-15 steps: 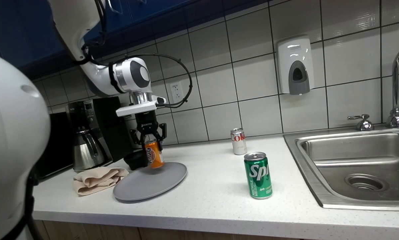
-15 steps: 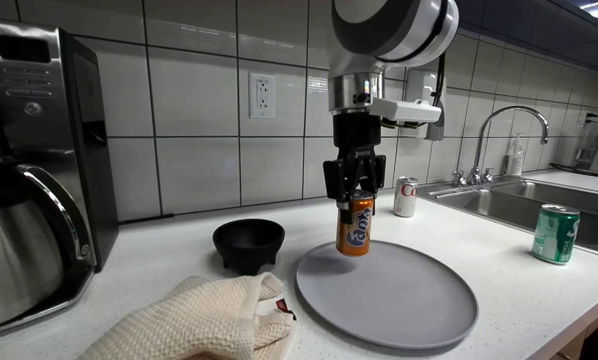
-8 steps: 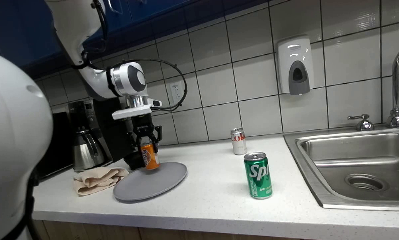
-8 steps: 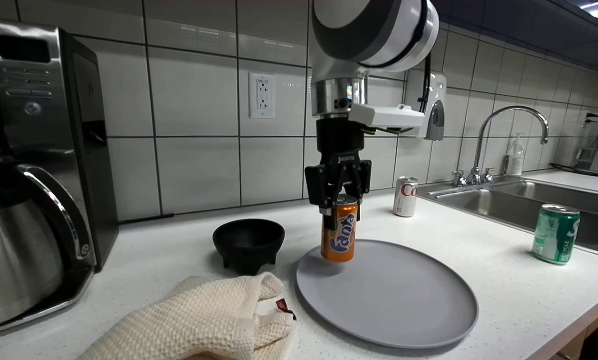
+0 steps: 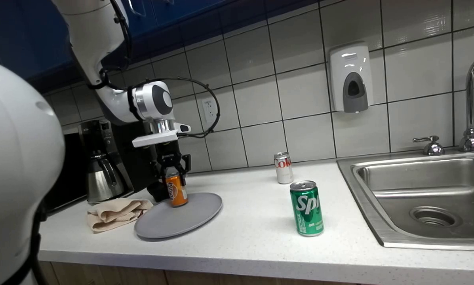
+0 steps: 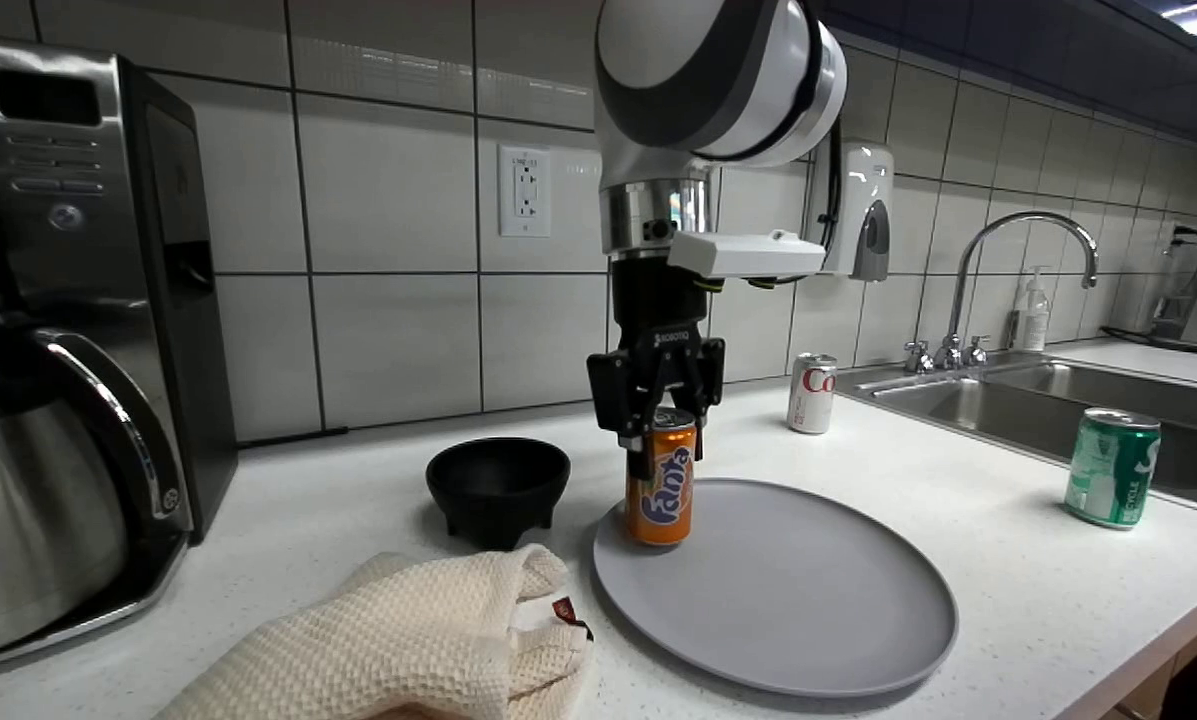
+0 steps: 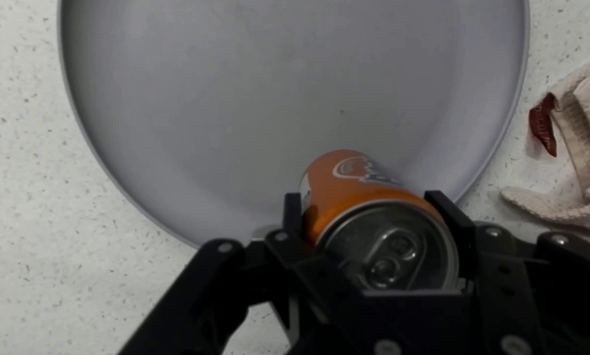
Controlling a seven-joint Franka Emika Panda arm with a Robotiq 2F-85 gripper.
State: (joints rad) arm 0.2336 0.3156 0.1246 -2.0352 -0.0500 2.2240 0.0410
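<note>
1. coffee maker (image 6: 98,240): in an exterior view, well to the left of the gripper (image 6: 670,457), with a steel carafe (image 6: 38,520) at its front.
2. towel (image 6: 388,640): beige and crumpled, left of the gripper and on its near side; a small red label (image 6: 565,610) sticks out.
3. bowl (image 6: 498,485): black, footed, near the gripper on the left, standing on the white counter (image 6: 338,480).
4. outlet (image 6: 525,190): on the tiled wall (image 6: 393,330) behind the gripper, higher and to its left.
5. fanta (image 6: 662,505): an orange can, upright, straight below the gripper, its top between the fingers (image 7: 293,213). its base is at the plate (image 6: 808,590); whether it touches, i cannot tell.
6. gripper: pointing down, it holds the fanta, pinching it from either side, so the gap is just the can's width.
7. plate: gray, round, under the gripper, spreading mostly to its right.
8. coke (image 6: 813,392): a silver can, upright on the counter, right of the gripper and farther back.
9. dispenser (image 6: 863,215): on the wall, right of the gripper, higher than the fingers.
10. sink (image 6: 1028,410): right of the gripper, past the coke, with a curved faucet (image 5: 470,109) above.
11. green can (image 6: 1113,468): upright on the counter, well to the right of the gripper.
</note>
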